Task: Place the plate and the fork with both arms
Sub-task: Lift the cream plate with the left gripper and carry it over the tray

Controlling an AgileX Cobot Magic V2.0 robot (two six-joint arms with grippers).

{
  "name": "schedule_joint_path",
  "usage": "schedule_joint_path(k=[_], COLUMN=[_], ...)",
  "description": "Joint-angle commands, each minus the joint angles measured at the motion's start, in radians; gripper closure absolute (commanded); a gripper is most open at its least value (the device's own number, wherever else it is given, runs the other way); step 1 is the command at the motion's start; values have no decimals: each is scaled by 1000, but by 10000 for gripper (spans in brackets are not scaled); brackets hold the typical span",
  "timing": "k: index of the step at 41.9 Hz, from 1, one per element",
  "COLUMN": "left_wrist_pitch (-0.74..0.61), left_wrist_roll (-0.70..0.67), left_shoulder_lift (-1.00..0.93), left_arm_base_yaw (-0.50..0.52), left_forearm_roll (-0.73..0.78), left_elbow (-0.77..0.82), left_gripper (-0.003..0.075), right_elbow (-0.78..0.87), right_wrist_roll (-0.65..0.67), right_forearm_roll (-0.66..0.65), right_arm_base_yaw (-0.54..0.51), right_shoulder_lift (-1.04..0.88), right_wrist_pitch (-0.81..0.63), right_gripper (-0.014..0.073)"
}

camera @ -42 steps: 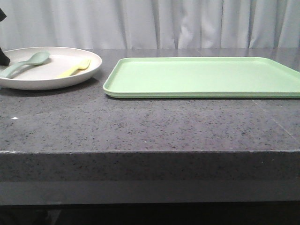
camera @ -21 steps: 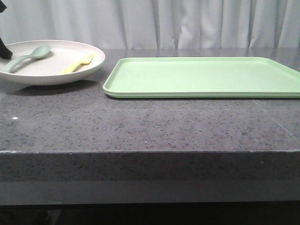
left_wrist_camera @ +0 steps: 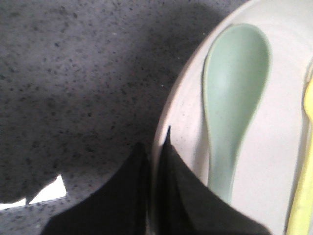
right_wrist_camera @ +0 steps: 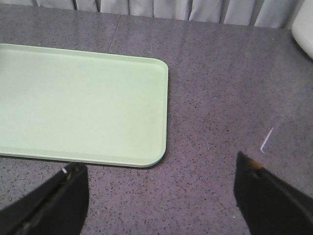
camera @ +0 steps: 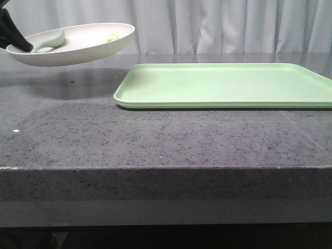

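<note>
Above the far left corner of the dark speckled stone counter (camera: 155,140), the large round cream plate (camera: 78,49) hangs clear of the surface, tilted so its right rim rides higher than its left. Its shadow lies on the counter underneath. The left gripper (left_wrist_camera: 155,161) holds it by the left rim, the black fingers clamped on the edge with one above and one below, as the wrist view shows. The gripper's turn probably accounts for the tilt, even though the plate's weight hangs out beyond the fingers.

On the plate lie two utensils: a small pale yellow plastic fork (camera: 111,37), resting near the raised right side, and a pale teal plastic spoon (camera: 49,42), lying close to the gripped rim. Keeping the tilt gentle should matter, as either could slide.

Just right of the plate, and lower, a rectangular light green tray (camera: 223,85) sits flat along the far edge of the counter, nothing on it; it looks the likely landing place. The right gripper (right_wrist_camera: 161,193) hovers over bare counter beside the tray's corner, jaws wide apart and holding nothing, seemingly waiting for the fork. Pale pleated curtains (camera: 218,26) close off the room behind.
</note>
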Motion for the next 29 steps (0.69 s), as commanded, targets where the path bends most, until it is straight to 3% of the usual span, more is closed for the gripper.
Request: schedule_joint_path(k=[1, 29], left_wrist_pitch=[29, -251], left_wrist_roll=[-41, -309], left_shoulder_lift=[-78, 11], left_arm_base_yaw=[-59, -438], left_forearm_roll=[-98, -60], left_elbow=[-32, -89], left_gripper=[738, 738], right_elbow=[-29, -29], right_wrist_roll=[-2, -2], right_forearm_roll=[-12, -12], right_arm_base_yaw=[2, 2], right_shoulder_lift=[9, 9], right_wrist_pitch=[-75, -78], right_gripper=[-30, -30])
